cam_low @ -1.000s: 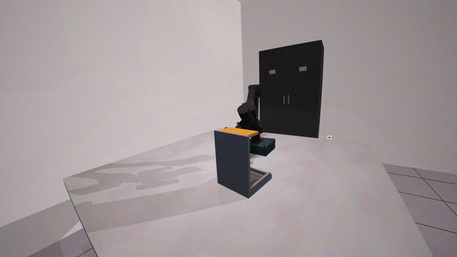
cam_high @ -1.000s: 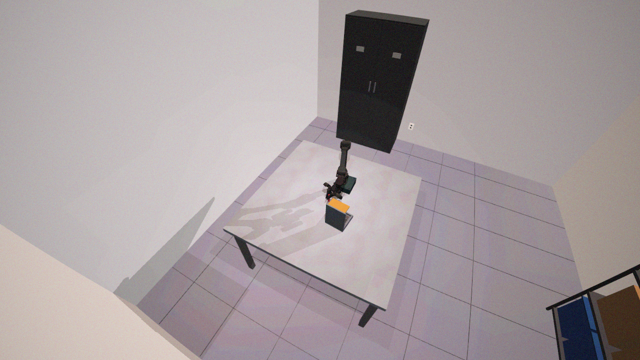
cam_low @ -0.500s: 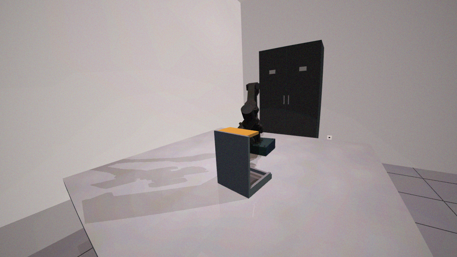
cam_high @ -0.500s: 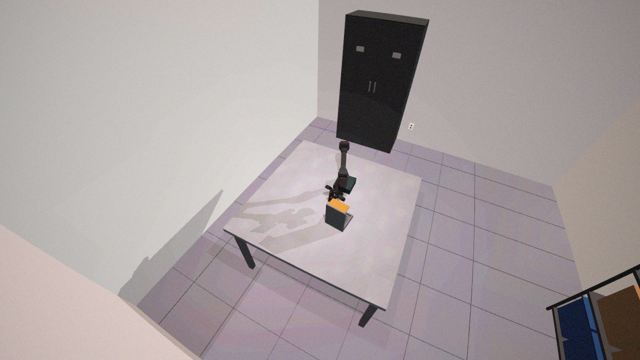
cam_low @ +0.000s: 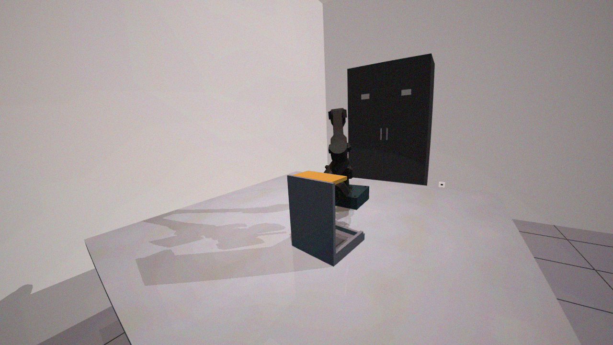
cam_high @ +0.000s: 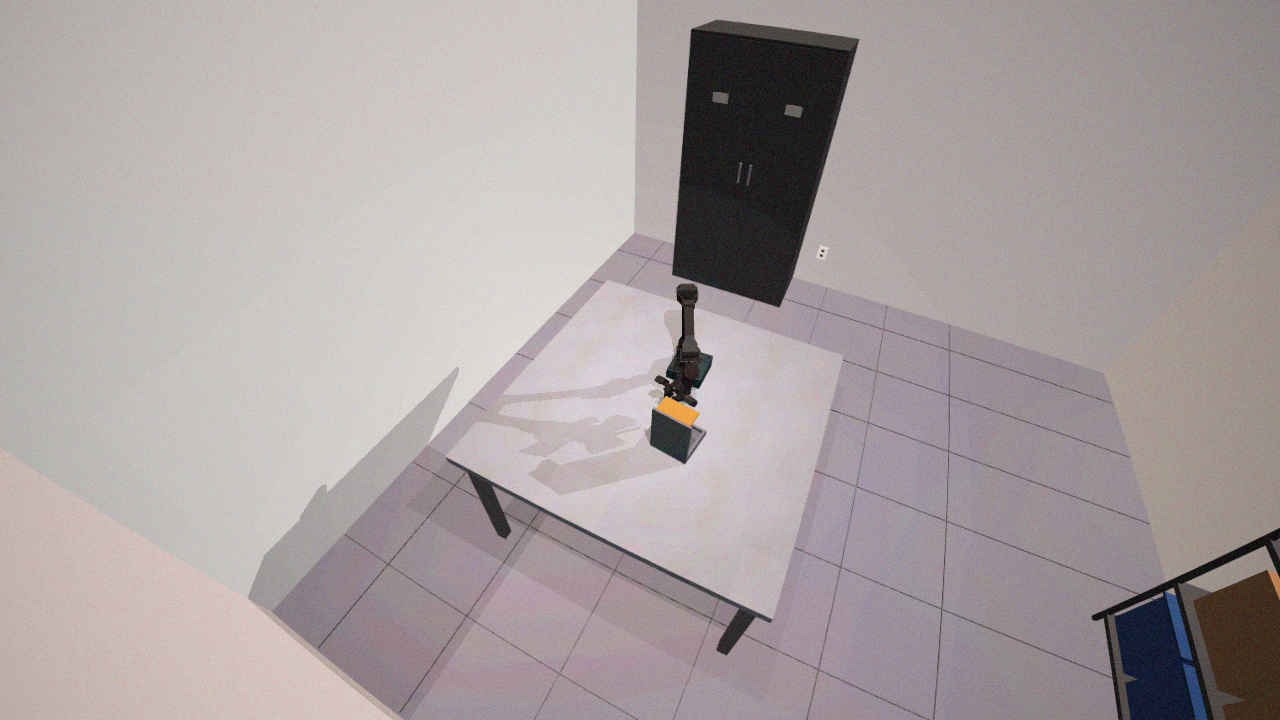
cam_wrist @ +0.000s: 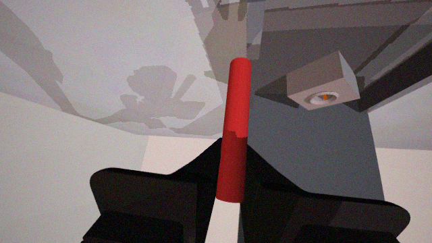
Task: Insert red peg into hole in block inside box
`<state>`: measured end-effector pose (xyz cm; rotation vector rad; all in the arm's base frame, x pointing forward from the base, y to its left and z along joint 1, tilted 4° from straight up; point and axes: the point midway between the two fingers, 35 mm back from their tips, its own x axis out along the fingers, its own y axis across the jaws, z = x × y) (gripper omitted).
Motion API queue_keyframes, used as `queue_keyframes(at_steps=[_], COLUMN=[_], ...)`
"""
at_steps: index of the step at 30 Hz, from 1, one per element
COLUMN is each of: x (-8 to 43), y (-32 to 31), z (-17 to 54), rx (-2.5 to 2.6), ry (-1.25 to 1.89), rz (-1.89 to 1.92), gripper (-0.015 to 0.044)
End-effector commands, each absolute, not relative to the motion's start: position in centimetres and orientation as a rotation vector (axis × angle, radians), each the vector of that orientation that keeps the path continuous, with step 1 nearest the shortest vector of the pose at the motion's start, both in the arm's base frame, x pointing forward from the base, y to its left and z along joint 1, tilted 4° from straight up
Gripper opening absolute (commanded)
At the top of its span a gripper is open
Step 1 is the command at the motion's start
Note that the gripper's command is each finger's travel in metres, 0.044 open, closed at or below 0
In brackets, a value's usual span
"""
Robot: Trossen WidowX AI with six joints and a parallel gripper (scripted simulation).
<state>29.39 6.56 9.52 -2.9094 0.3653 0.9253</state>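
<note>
My gripper (cam_wrist: 233,146) is shut on the red peg (cam_wrist: 237,111). The peg is held nearly upright off the table; its free end reaches past the fingertips. In the wrist view the pale block (cam_wrist: 312,80), with its round hole (cam_wrist: 323,98), is to the right of the peg. The box (cam_high: 671,435) (cam_low: 310,214) has a dark back wall, which also shows behind the block in the wrist view. Its flat orange roof (cam_high: 677,411) (cam_low: 319,176) is out of the wrist view. In the exterior view the box and roof hide the gripper and peg.
The arm's base (cam_high: 704,368) (cam_low: 357,198) stands on the table (cam_high: 572,358) (cam_low: 428,257), facing the open side of the box. A low rim (cam_low: 351,242) edges the box floor. A dark cabinet (cam_high: 760,134) (cam_low: 388,124) stands behind the table.
</note>
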Motion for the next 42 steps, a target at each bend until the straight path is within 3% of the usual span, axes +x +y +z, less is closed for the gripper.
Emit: queue_keyframes(at_steps=[1, 30, 42], x=[29.7, 31.0, 33.9], y=[7.5, 15.0, 14.9], z=[9.5, 8.7, 9.0], rx=[-2.917, -2.979, -2.982], ry=[0.348, 0.151, 0.147], rz=[0.924, 0.943, 0.939], gripper=[0.0, 0.0, 0.0])
